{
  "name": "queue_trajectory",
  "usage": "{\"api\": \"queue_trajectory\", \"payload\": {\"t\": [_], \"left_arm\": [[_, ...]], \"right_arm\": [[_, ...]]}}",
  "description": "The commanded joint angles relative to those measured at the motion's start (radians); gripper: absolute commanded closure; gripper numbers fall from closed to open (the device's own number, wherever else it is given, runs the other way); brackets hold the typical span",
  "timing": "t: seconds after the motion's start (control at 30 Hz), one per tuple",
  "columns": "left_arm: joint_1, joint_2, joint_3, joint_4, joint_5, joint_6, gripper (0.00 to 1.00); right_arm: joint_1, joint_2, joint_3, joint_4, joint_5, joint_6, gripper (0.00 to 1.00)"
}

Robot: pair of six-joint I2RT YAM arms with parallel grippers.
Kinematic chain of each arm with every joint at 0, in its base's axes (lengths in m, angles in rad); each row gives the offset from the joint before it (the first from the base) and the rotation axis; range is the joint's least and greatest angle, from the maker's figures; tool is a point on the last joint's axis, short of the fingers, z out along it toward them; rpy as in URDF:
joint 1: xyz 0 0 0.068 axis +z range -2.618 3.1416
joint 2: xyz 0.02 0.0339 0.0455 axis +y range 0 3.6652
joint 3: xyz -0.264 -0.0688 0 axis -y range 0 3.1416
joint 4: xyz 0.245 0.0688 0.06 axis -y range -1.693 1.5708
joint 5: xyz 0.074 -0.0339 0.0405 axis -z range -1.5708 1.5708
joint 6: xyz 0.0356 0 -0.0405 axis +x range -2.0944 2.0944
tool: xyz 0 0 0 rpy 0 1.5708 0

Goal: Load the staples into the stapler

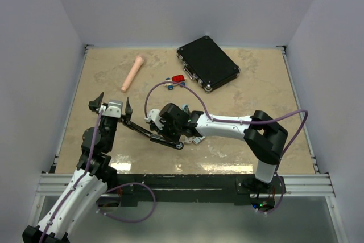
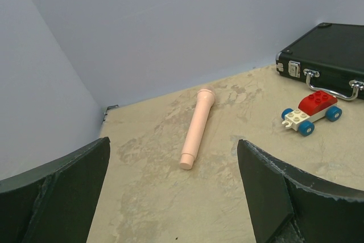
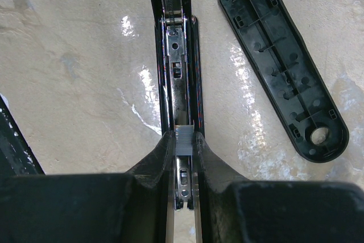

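Right wrist view, right jaws pinching staples (image 3: 183, 139) over open stapler (image 3: 177, 61) channel, left jaws spread wide

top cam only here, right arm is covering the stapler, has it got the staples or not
Observer: Yes. In the right wrist view the right jaws are shut on the staples, a short silvery strip.
Operator: lined up with the stapler?
Observer: The strip sits straight over the open metal channel of the stapler. I cannot tell whether it touches.
Operator: anything loose near it
Observer: A black plastic cover lies ribbed side up beside the stapler, apart from it.
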Motion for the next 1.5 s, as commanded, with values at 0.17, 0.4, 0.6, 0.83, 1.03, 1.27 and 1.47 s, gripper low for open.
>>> {"api": "queue_trajectory", "payload": {"t": [0.17, 0.4, 0.6, 0.83, 1.03, 1.27, 1.47], "left_arm": [[0.005, 0.000, 0.015, 0.044, 0.011, -0.012, 0.02], [0.005, 0.000, 0.017, 0.044, 0.011, -0.013, 0.02], [0.005, 0.000, 0.015, 0.044, 0.011, -0.013, 0.02], [0.005, -0.002, 0.017, 0.044, 0.011, -0.012, 0.02], [0.005, -0.004, 0.017, 0.044, 0.011, -0.013, 0.02], [0.005, -0.003, 0.015, 0.044, 0.013, -0.012, 0.02], [0.005, -0.003, 0.015, 0.044, 0.013, -0.015, 0.02]], "right_arm": [[0.007, -0.038, 0.030, -0.007, -0.004, -0.007, 0.96], [0.005, -0.035, 0.027, 0.006, -0.011, 0.003, 0.96], [0.007, -0.053, 0.023, 0.019, -0.010, 0.014, 0.96], [0.007, -0.061, 0.013, 0.029, -0.016, 0.019, 0.97], [0.007, -0.081, 0.004, 0.045, 0.009, 0.030, 0.97], [0.007, -0.050, 0.001, 0.033, -0.041, 0.025, 0.97], [0.007, -0.035, 0.001, 0.026, -0.028, 0.022, 0.98]]}}
